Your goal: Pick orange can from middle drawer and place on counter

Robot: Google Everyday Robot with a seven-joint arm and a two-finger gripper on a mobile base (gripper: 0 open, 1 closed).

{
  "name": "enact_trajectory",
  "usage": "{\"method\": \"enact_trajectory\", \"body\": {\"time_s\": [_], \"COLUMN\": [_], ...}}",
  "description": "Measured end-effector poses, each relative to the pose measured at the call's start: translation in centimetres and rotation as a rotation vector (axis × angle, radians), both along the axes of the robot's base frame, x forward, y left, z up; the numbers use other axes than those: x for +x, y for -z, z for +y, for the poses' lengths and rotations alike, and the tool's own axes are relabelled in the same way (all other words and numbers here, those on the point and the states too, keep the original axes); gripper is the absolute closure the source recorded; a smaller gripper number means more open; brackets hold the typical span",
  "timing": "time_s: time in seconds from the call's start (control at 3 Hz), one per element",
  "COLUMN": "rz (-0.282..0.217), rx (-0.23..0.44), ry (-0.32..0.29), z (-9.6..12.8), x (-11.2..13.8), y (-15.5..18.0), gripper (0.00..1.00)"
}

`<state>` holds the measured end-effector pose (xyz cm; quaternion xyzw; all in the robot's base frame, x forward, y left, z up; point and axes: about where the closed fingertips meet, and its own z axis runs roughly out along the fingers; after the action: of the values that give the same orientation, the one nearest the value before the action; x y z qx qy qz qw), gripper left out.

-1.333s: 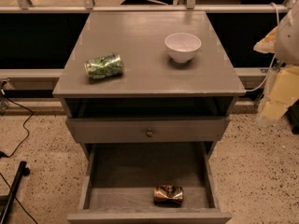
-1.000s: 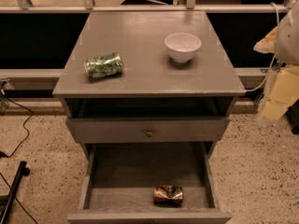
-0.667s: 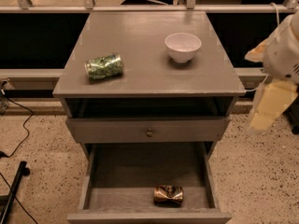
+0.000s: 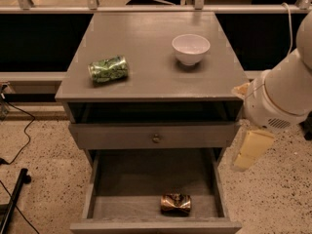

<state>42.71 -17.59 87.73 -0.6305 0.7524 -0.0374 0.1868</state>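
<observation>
Camera view is looking down on a grey wooden cabinet with the orange can (image 4: 176, 204) lying on its side in the pulled-out middle drawer (image 4: 90, 195). The can is resting on the bare plank floor near the drawer's front edge, a little right of centre and apart from both side walls. Its body is showing a shiny copper-orange metal, dented and pinched in the middle, with light glinting off the creases. No brand or lettering is readable on it.

Above the open drawer, a closed drawer front (image 4: 122, 136) is carrying a small round knob (image 4: 156, 139). The counter (image 4: 146, 18) is spreading broad and flat with a slight sheen. A green patterned can (image 4: 108, 69) is lying on its side toward the counter's left edge; its print is not legible either. A white bowl (image 4: 190, 48) is sitting upright toward the right, well apart from the green can.

The gripper (image 4: 252, 149) is hanging off the cabinet's right side, level with the drawers, below the bulky white arm housing (image 4: 280, 99) and over the speckled floor (image 4: 44, 169). It is touching neither can, and it is open.
</observation>
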Motion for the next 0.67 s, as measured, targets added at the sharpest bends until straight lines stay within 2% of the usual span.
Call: {"method": "enact_trajectory", "body": {"time_s": [0.33,0.67], "rz": [0.0,0.029], "rx": [0.0,-0.035], "ry": [0.0,-0.099], "z": [0.0,1.4], "x": [0.0,0.8], "y": [0.0,5.2], "gripper": [0.0,0.0]}}
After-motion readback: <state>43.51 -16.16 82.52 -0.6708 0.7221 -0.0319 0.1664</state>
